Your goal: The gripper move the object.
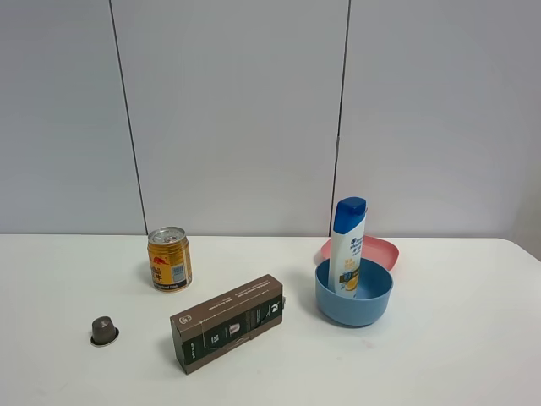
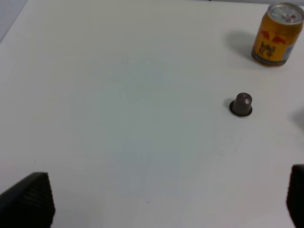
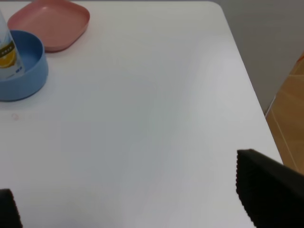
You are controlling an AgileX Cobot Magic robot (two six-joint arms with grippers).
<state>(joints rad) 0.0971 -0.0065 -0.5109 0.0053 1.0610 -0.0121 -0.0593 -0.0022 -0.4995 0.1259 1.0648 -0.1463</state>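
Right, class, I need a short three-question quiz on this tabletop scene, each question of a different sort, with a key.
1. True or false: the shampoo bottle stands upright inside the blue bowl.
2. What lies directly behind that bowl? A) pink plate B) drink can C) dark brown box
3. Fill in: the small brown capsule sits nearest the ____.

Key: 1 true; 2 A; 3 dark brown box.

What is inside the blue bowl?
The shampoo bottle stands inside the blue bowl, leaning slightly. The bowl's wall hides its base.
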